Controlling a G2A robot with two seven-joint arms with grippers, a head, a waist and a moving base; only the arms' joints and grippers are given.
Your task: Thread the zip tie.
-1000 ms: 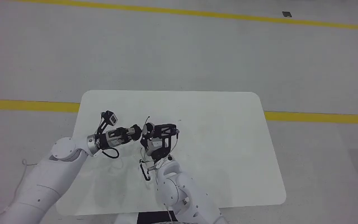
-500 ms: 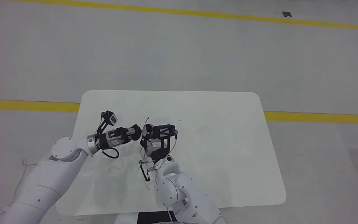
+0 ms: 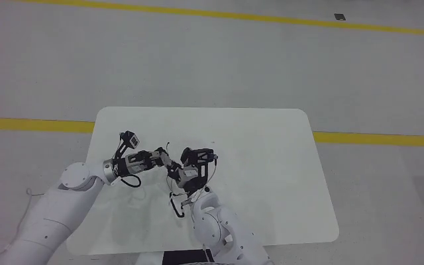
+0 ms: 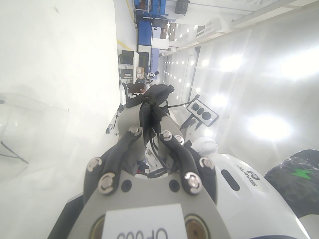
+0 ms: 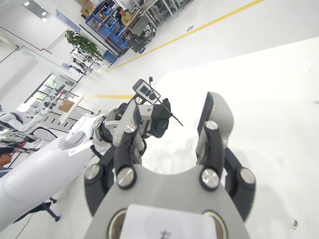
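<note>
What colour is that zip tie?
Black. The zip tie shows best in the right wrist view, held by the left gripper.

A white, round-cornered table (image 3: 278,132) carries a tiny dark speck (image 4: 56,9).

Cropped printed label (image 4: 143,221) on left wrist mount (image 4: 149,195)

Thin black plastic zip tie (image 5: 177,120); smooth, matt white table (image 3: 265,142).
</note>
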